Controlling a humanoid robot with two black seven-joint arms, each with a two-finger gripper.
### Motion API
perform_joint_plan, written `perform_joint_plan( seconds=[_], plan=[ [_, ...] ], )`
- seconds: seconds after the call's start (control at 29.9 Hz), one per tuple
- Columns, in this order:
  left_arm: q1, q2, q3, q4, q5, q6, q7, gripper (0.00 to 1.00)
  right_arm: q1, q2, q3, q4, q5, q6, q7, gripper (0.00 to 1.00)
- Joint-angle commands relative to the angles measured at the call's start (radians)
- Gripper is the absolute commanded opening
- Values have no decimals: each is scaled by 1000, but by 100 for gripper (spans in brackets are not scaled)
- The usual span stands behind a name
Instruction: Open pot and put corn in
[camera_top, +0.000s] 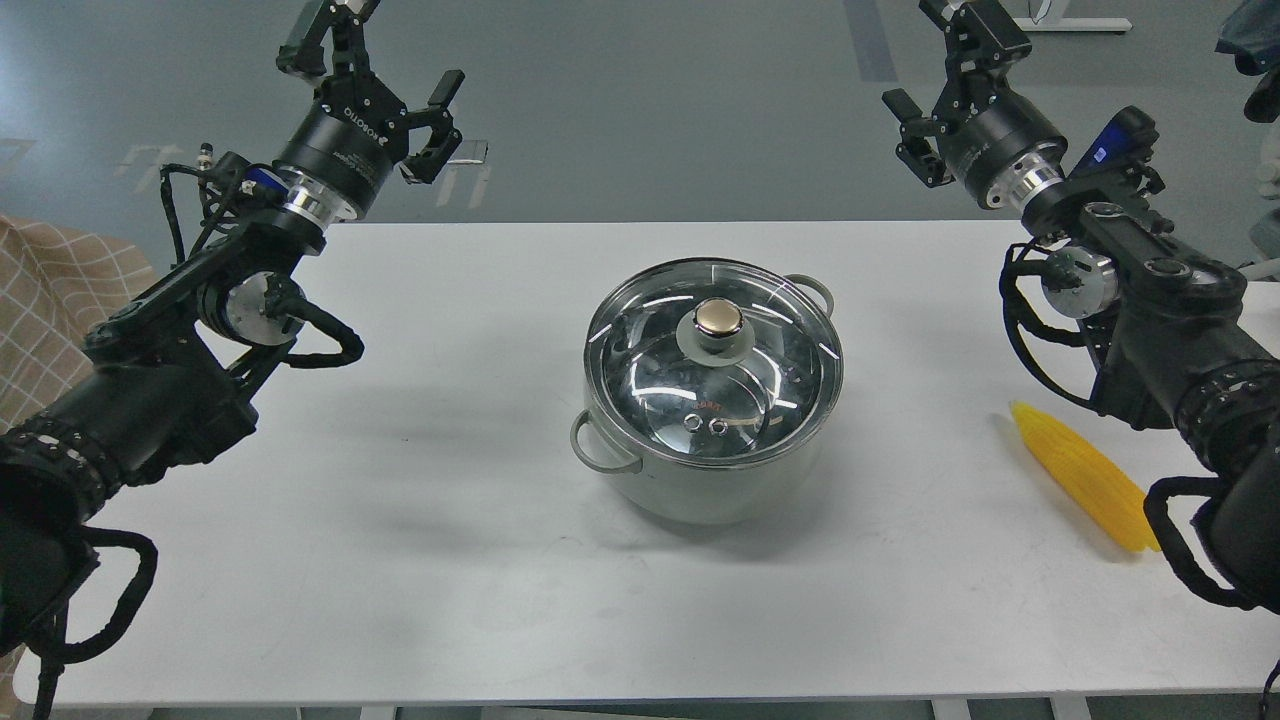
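The pale grey-green pot (700, 495) stands in the middle of the white table (450, 560), with loop handles at its front left and back right. A round glass lid (660, 390) with a gold knob (718, 318) covers it. The yellow corn cob (1085, 477) lies on the table at the right, beside my right arm. My left gripper (375, 45) is open and empty, raised above the table's far left edge. My right gripper (935, 55) is open and empty, raised above the far right edge.
A checked tan cloth (60, 300) lies off the table at the left. Grey floor lies beyond the far edge. A white frame base (1075, 24) stands on the floor at the top right.
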Motion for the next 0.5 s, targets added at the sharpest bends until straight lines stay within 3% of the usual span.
perform_joint_plan(
  seconds=[0.0, 0.47],
  plan=[
    [1, -6, -1, -1, 2, 0, 0, 98, -3, -10, 3, 1, 3, 0, 0, 98],
    [-16, 35, 12, -49, 98, 0, 0, 98, -40, -56, 3, 8, 0, 0, 0, 98]
  ],
)
